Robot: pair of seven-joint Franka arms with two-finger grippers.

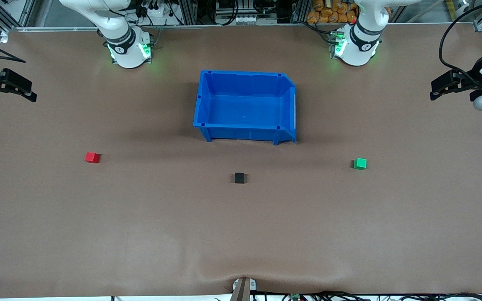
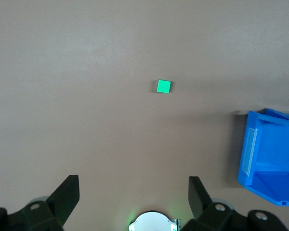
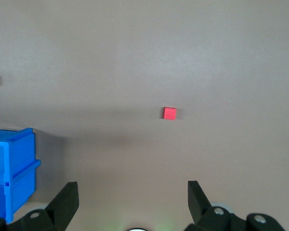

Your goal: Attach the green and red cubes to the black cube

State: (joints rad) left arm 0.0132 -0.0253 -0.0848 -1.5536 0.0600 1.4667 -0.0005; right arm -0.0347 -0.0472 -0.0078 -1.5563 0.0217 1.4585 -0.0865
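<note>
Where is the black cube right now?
The black cube sits alone on the table, nearer the front camera than the blue bin, between the red cube and the green cube, touching neither.

A wide table [image 1: 98, 234] is covered by a matte brown sheet, which fills almost the whole front view; a shallow wrinkle is seen in the sheet at six o'clock, beside a small metal bracket [image 1: 243, 288] at the table's edge; soft, even light is cast from above, and faint shadows are thrown on the sheet; along twelve o'clock, grey aluminium frame rails [image 1: 191, 12], black cables [image 1: 157, 8] and a heap of orange packets [image 1: 331, 10] are seen; more cables are strung at five o'clock.
</note>
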